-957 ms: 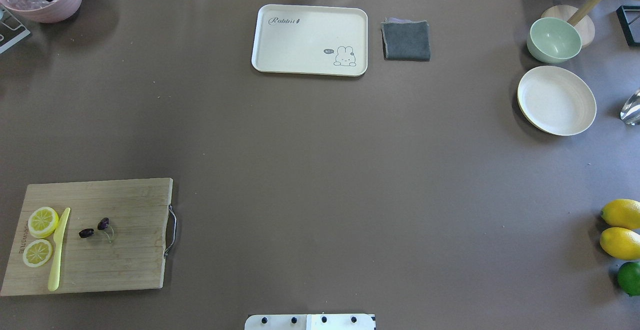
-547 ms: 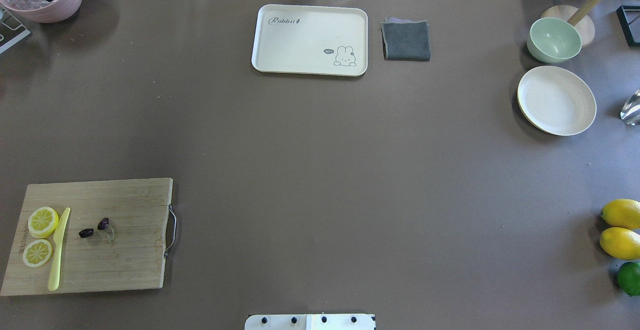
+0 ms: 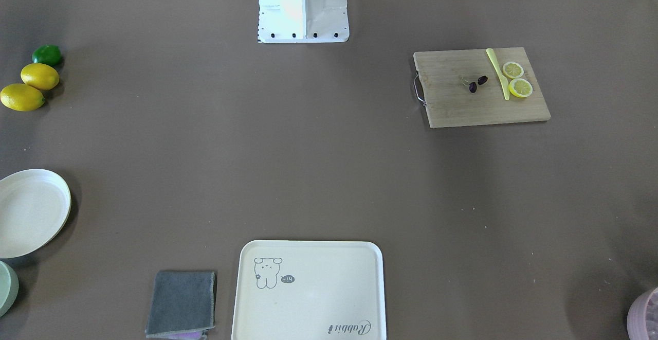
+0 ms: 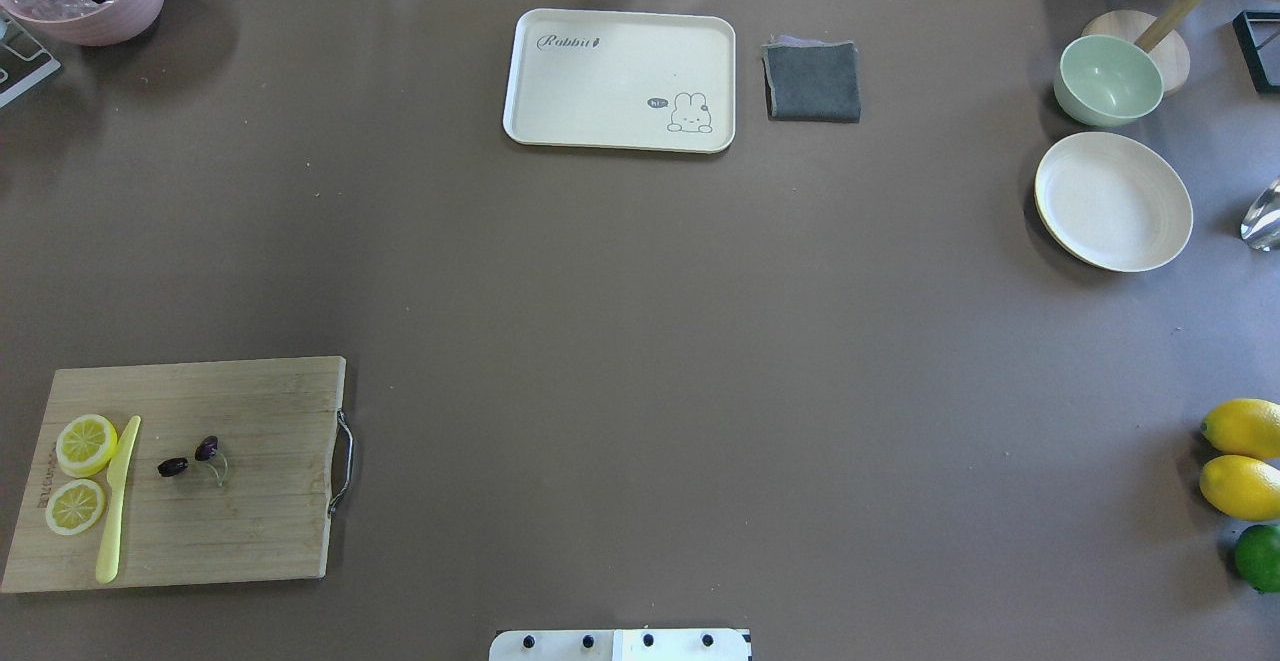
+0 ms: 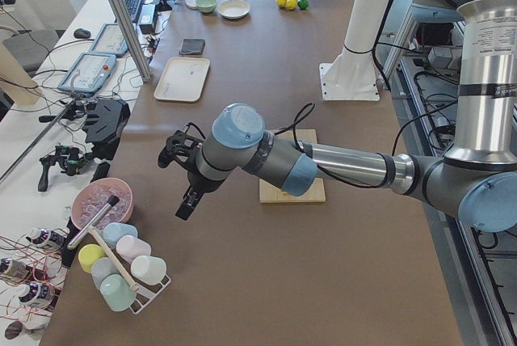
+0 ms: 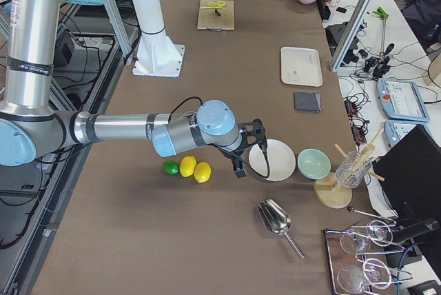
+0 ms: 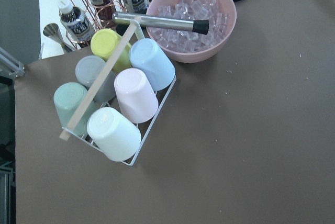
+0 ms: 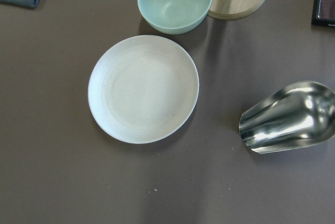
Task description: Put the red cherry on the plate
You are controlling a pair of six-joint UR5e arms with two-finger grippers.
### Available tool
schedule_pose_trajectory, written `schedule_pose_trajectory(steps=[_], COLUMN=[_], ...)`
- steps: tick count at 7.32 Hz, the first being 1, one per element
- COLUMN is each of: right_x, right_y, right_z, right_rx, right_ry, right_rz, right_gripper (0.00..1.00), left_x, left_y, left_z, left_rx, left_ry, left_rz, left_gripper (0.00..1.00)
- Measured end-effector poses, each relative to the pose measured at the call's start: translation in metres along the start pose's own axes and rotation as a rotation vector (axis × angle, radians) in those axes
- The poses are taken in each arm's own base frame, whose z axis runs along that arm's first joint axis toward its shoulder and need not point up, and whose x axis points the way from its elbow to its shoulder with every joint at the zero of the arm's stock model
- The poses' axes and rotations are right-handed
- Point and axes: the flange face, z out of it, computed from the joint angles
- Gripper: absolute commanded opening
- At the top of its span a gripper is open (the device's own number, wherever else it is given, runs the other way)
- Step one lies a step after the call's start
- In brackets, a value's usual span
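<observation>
The red cherry (image 4: 190, 458), two small dark maroon fruits on a thin pale stem, lies on the wooden cutting board (image 4: 260, 531) at the near left; it also shows in the front view (image 3: 477, 83). The round cream plate (image 4: 1113, 201) sits at the far right and holds nothing; it fills the middle of the right wrist view (image 8: 143, 88). My left gripper (image 5: 184, 188) hangs over the table's left end, near the cup rack. My right gripper (image 6: 242, 157) hovers just beside the plate (image 6: 272, 159). Only the side views show them, and both grippers are open and empty.
Two lemon slices (image 4: 82, 471) and a yellow knife (image 4: 118, 501) share the board. A rabbit tray (image 4: 620, 81), grey cloth (image 4: 812, 81), green bowl (image 4: 1108, 79), metal scoop (image 8: 288, 116), lemons and a lime (image 4: 1255, 551), a cup rack (image 7: 112, 98) and a pink ice bowl (image 7: 191, 20) ring the table.
</observation>
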Motion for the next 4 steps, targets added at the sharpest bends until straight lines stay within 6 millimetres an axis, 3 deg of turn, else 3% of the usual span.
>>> schedule_pose_trajectory(steps=[2,4], right_x=[0.030,0.029], right_y=[-0.024,-0.059], right_z=[0.049,0.098], right_rx=[-0.074,-0.125], right_ry=[0.006,0.062], right_rz=[0.069,0.143], right_gripper=[0.96,0.96], left_x=[0.015,0.023], left_y=[-0.003,0.004], left_z=[0.013,0.018], left_rx=[0.004,0.004], left_ry=[0.052,0.069], left_rz=[0.030,0.046], left_gripper=[0.98,0.98])
